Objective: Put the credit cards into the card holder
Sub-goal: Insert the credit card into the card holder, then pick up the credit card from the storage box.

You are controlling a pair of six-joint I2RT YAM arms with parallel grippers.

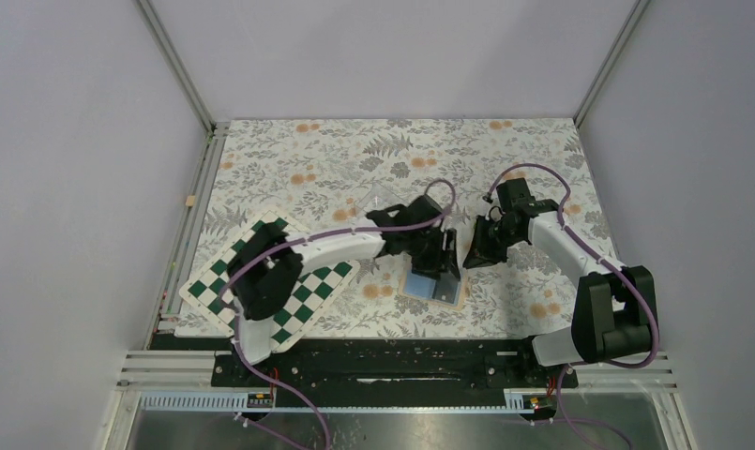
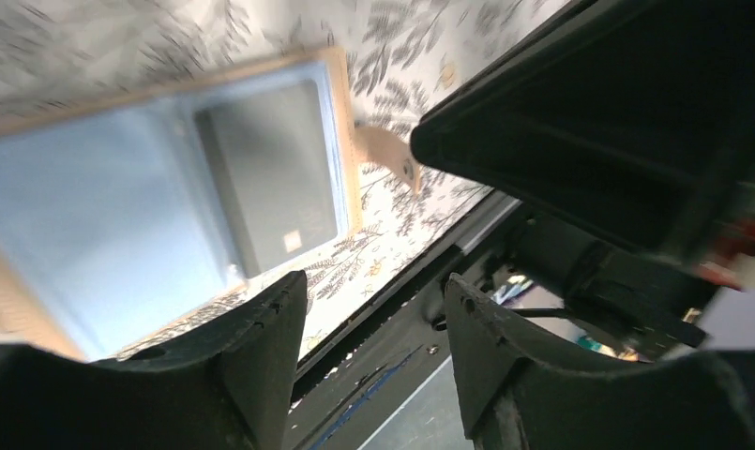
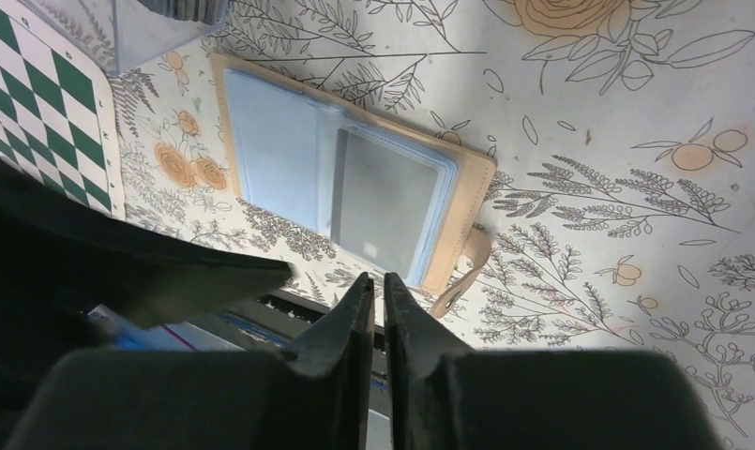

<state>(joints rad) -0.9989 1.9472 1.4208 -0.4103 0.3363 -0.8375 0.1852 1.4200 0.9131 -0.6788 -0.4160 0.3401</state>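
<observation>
The card holder (image 3: 279,150) lay open on the surface (image 1: 354,159) between both arms. 1 dark card (image 2: 270,178) sat in the blue pocket on the half nearest the clasp (image 3: 472,253), so this insertion looked finished. The left fingers (image 2: 261,347) hung above the holder's far part, parted about halfway and holding nothing. The right fingers (image 3: 350,328) hovered near the clasp, almost closed with only a thin slit, also empty. The next move was probably fetching another card, perhaps from the clear box (image 3: 158,33), which calls for a careful pinch on a thin edge.
</observation>
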